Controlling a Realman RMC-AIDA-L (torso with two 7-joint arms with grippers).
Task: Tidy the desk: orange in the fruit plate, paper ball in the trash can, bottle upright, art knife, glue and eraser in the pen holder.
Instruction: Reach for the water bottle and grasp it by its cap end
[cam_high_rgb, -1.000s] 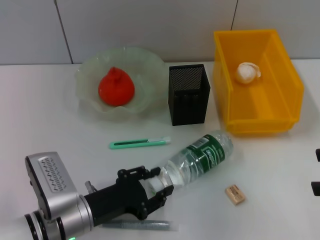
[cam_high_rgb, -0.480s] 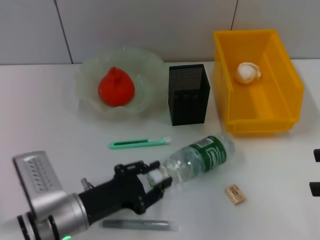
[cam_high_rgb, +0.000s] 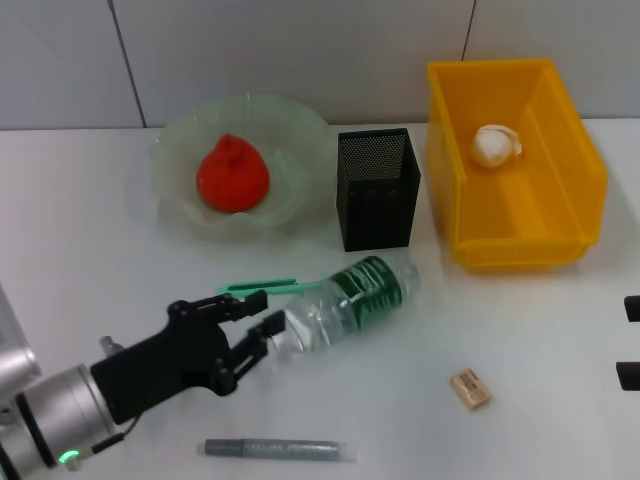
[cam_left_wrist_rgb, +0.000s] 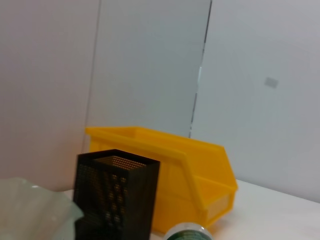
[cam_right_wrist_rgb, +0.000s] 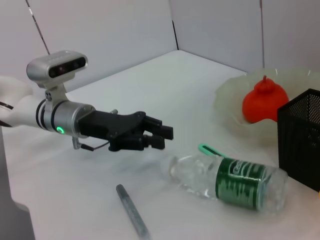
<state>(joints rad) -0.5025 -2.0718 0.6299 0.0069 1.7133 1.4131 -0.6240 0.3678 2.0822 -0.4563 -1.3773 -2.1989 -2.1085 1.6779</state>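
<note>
White flat tabletop, the desk (cam_high_rgb: 560, 330), runs back to a pale panelled wall. At its far side a wide pale-green translucent glass fruit plate (cam_high_rgb: 185, 215) with a wavy rim holds the red-orange round orange (cam_high_rgb: 232, 175). Just beside it on the right stands the square black metal mesh pen holder (cam_high_rgb: 377, 188), and next to that the large yellow rectangular plastic trash can (cam_high_rgb: 515, 160) with the small white crumpled paper ball (cam_high_rgb: 496, 145) lying inside.

Nearer the robot, the clear plastic water bottle (cam_high_rgb: 345, 303) with its green label lies on its side, base pointing toward the pen holder. The left gripper (cam_high_rgb: 255, 330) comes in from the near left at the bottle's neck end; its black fingers (cam_high_rgb: 243, 300) are clear of the neck, with nothing between them. The slim mint-green art knife (cam_high_rgb: 262, 287) lies flat just behind the fingers and the bottle. The slender grey-silver glue (cam_high_rgb: 280, 449) stick rests near the front edge, apart from the gripper. The tiny tan rectangular eraser (cam_high_rgb: 470, 388) lies to the right of the bottle, well apart from it.

The right gripper shows only as dark parts at the right edge of the head view.
</note>
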